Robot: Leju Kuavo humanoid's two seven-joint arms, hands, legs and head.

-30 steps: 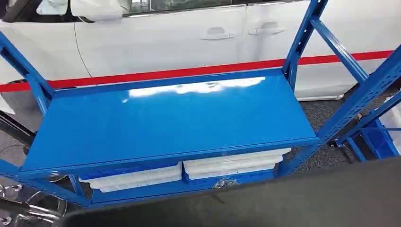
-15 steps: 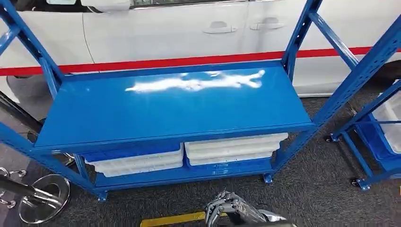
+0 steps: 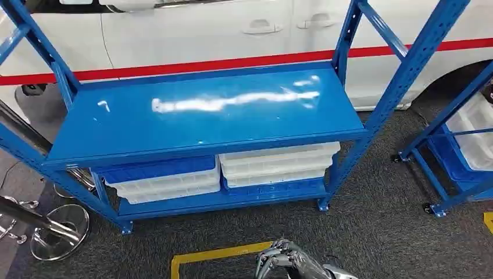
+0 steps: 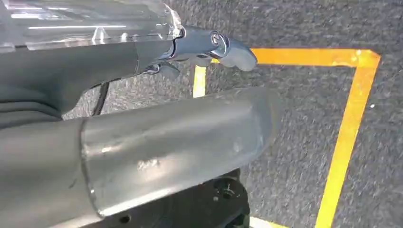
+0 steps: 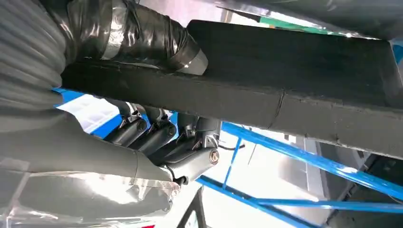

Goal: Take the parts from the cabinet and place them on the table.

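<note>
A long flat black part lies across my right hand. The taped thumb presses on one face and the dark fingers curl under the other. Behind it are blue rack beams and a white car body. My left hand hangs low at the bottom of the head view, over the grey carpet beside yellow floor tape, with its fingers apart and nothing in them. The left wrist view has the same hand above the taped carpet. The blue cabinet rack stands ahead with a bare upper shelf.
White trays and a blue tray are stacked on the rack's bottom shelf. A second blue rack with a white bin stands at the right. A chrome stool base sits at the lower left, and a white car is behind.
The camera has drawn back and shifted, so the rack now sits farther off with its feet and the carpet in view. The black part that covered the head view's bottom has left it; my left hand has appeared.
</note>
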